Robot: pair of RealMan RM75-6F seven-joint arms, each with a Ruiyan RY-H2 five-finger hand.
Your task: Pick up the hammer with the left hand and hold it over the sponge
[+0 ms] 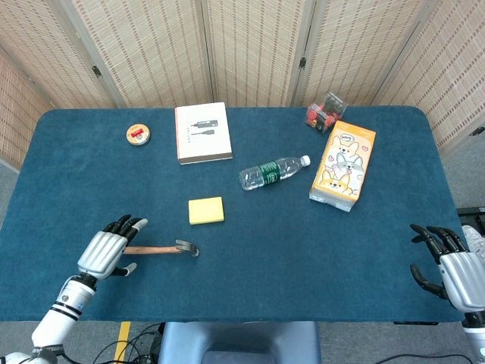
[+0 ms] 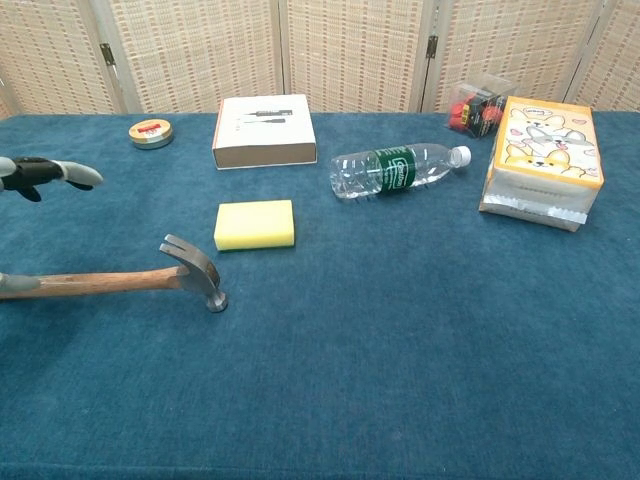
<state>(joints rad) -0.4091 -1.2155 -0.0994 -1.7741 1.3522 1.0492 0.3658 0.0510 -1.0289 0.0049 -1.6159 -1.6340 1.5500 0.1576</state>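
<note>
Here the left hand (image 1: 106, 252), fingers spread and holding nothing, covers the handle end of the hammer (image 1: 168, 249) near the table's (image 1: 303, 258) front-left edge; the sponge (image 1: 206, 210) lies just behind. The right hand (image 1: 453, 271), partly cut off, is spread at the front-right corner.

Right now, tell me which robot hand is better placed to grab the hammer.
The left robot hand. It hovers open over the handle end of the hammer, which lies just in front of the sponge. The right robot hand sits open at the table's far right edge, well away from it.

Test lab: screened-off blue-felt table (image 1: 303, 250) of props
</note>
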